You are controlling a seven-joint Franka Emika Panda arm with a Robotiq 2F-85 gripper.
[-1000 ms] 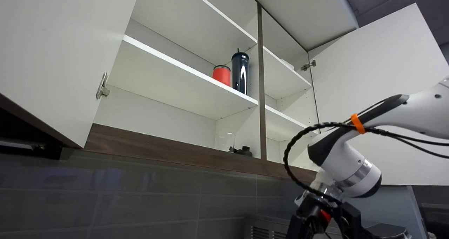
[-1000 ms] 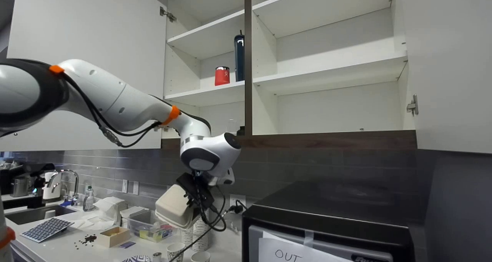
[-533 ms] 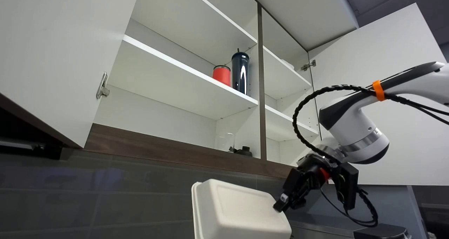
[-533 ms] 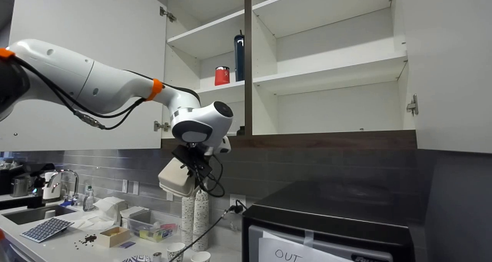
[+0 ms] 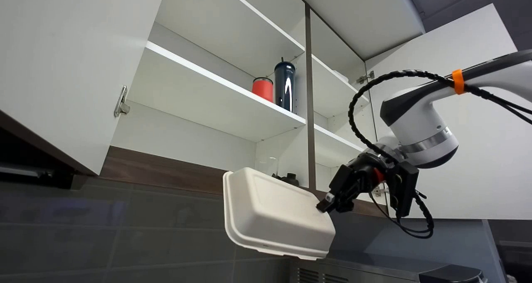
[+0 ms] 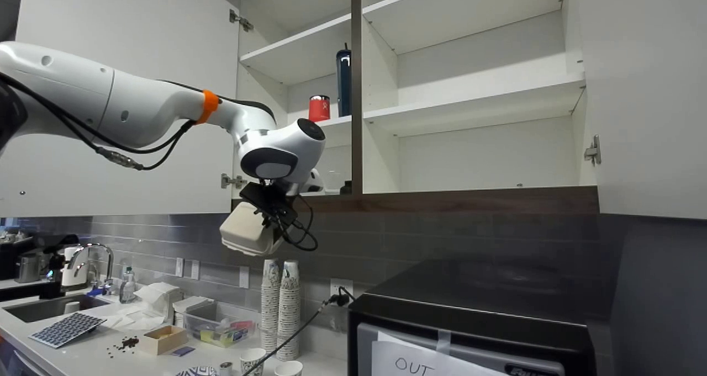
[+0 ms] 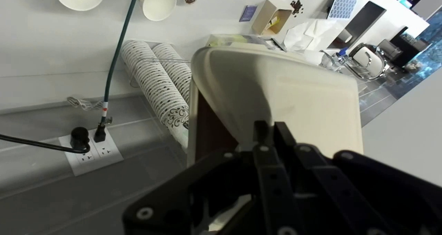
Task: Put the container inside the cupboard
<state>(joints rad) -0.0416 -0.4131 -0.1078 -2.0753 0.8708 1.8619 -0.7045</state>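
Off-white and tilted, clamped by one thin edge in the black gripper, with the fingertips set close together on that edge: the shallow rectangular container. Held in mid-air in both exterior views, outside the cupboard, before the grey tiled wall, and in an exterior view partly covering the dark wood-toned bottom edge. Just above the gripper, a white robot arm with an orange band.

Farther back and higher up, white shelves between flat doors standing wide. Upright on one of them, a red cup just beside a tall dark-blue bottle. In the compartment below, a clear vessel and a dark object (part hidden, so hard to name).

Lower down in an exterior view, along a white surface, two stacks of paper cups. Next to those, a clear plastic bin with small yellow and pink things inside. Farthest off, a sink with a curved metal tap.
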